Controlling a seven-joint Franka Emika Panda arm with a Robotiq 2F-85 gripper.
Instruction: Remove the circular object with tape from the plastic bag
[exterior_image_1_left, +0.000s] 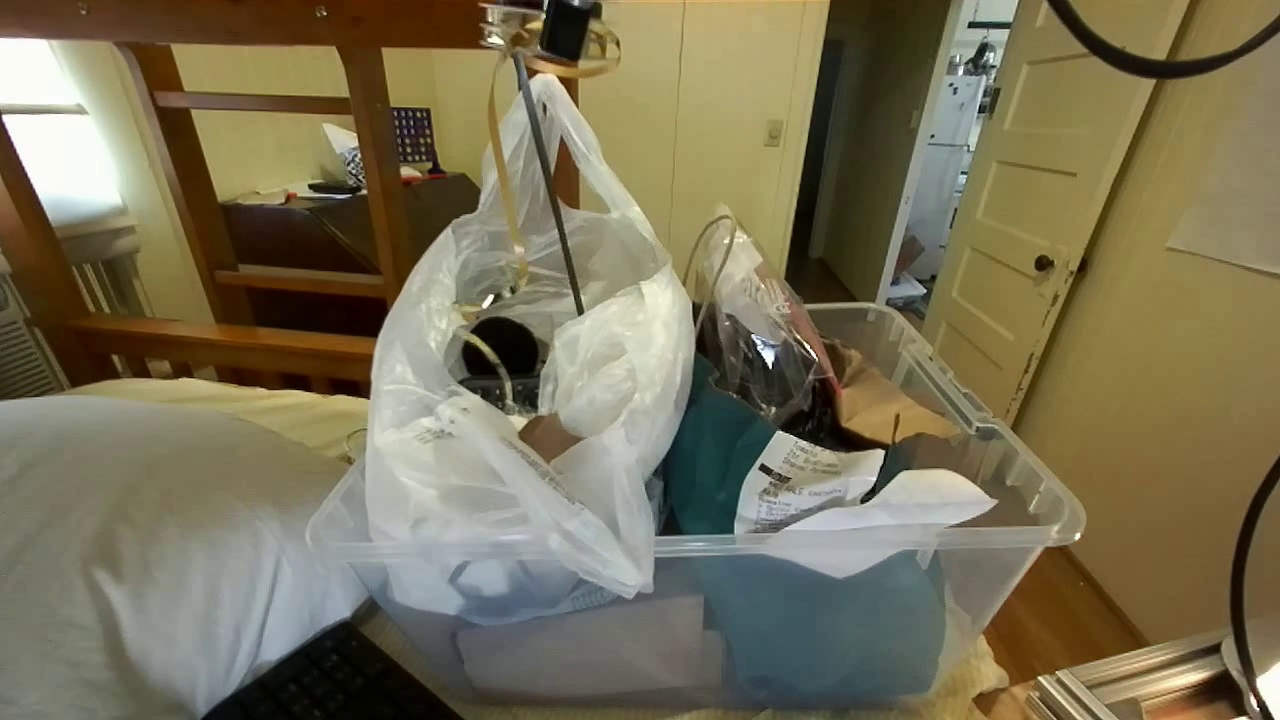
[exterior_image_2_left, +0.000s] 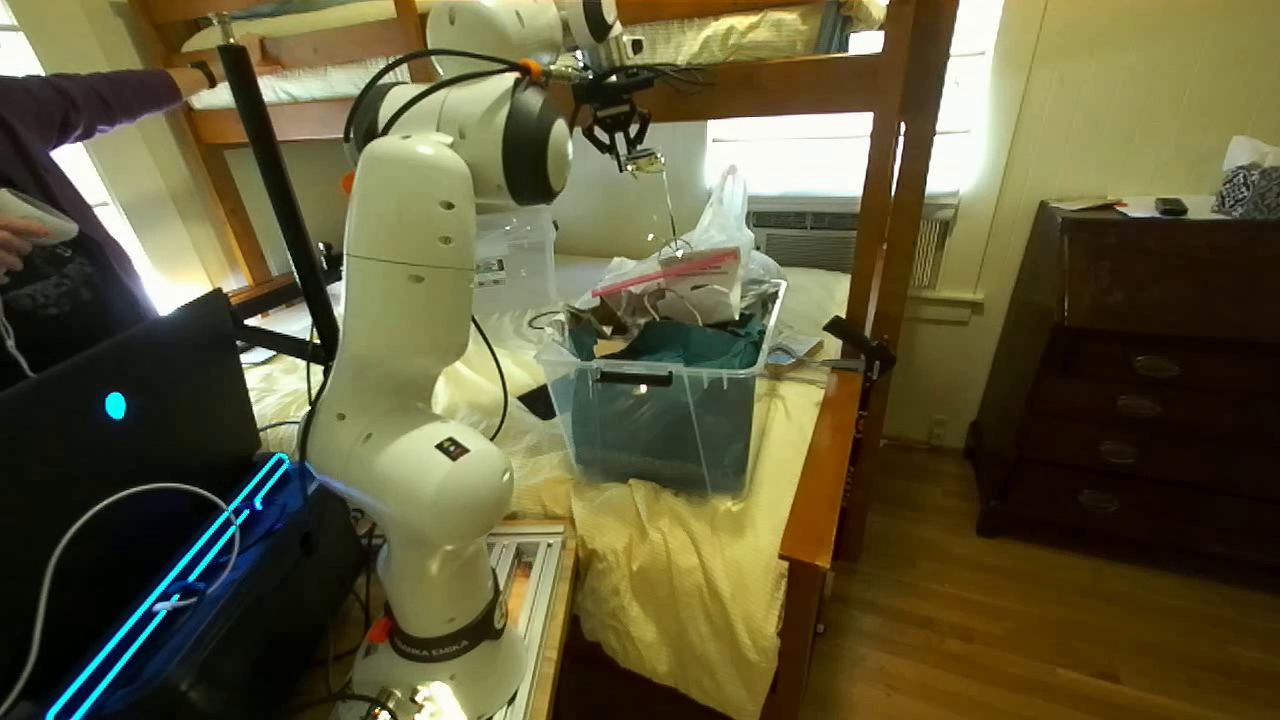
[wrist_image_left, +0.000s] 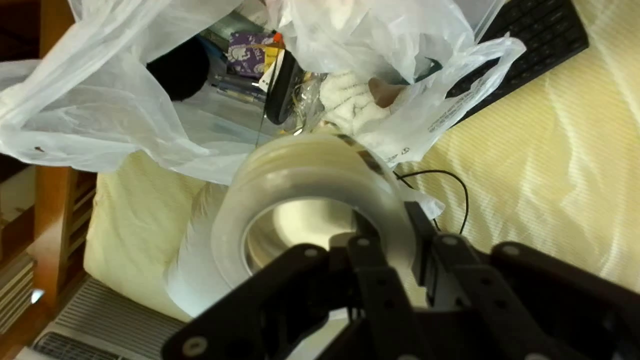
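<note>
The fingers (wrist_image_left: 372, 265) clamp the tape roll (wrist_image_left: 310, 182) by its wall, one inside, presumably for secure removal from the plastic bag (exterior_image_1_left: 620, 360).

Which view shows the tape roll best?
The wrist view: the tape roll is largest there, its hole showing. In an exterior view the tape roll meets the top edge, partly hidden; in an exterior view the tape roll is small, in the hand.

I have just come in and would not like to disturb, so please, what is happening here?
The robot's fingers grip a roll of tape by its rim and hold it above the plastic bag, which sits in a clear bin. The roll is already out, though a golden strand hangs from it toward the bag.
</note>
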